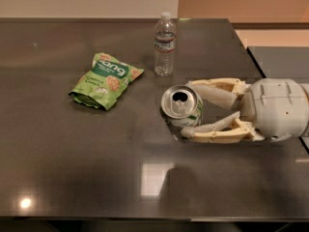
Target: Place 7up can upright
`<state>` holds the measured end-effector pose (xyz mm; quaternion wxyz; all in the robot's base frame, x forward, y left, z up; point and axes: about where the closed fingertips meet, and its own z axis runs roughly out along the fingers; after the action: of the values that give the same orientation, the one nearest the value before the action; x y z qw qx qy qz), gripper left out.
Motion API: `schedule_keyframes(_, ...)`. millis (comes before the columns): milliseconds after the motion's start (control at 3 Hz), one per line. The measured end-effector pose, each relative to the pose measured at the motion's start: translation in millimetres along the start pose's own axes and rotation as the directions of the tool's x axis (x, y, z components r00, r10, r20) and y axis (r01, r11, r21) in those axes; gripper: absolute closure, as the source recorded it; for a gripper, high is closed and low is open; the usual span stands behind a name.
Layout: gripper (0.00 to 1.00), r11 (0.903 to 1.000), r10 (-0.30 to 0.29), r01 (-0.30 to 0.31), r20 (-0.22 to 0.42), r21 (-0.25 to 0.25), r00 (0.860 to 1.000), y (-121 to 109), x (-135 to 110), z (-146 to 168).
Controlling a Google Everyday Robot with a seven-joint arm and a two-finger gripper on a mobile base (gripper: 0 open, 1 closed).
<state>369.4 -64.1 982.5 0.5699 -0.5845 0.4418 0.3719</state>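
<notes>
1. Camera view looks down on a dark, glossy table [72,158] with the gripper [188,109] reaching in from the right edge, low over the tabletop.
2. The can [180,100] sits right of the table's middle, between the gripper's two fingers.
3. Its silver lid with the open mouth faces up toward the camera and reads as nearly a full circle, and the white and green wall shows only below and to the right of the lid.
4. So its long axis stands steeply but looks tipped, with the top leaning toward the camera and a little left; I cannot tell whether the base rests flat on the table.
5. The fingers [217,87] are cream-coloured and run roughly level from right to left: one passes behind the can's upper right rim, and the other lies along its lower side.
6. Both appear to touch the can, so the gripper is pinching it across its width.
7. A rounded white wrist housing [277,108] sits behind the fingers at the right edge.
8. A clear bottle [164,45] stands upright behind the can, apart from it.
9. A green bag [106,80] lies flat to the can's left, well apart.
</notes>
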Motion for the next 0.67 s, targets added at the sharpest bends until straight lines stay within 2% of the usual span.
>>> schedule_keyframes(667,1.0,0.9923,0.121,-0.122,0.044,0.021,0.992,4.9,17.6,-9.9)
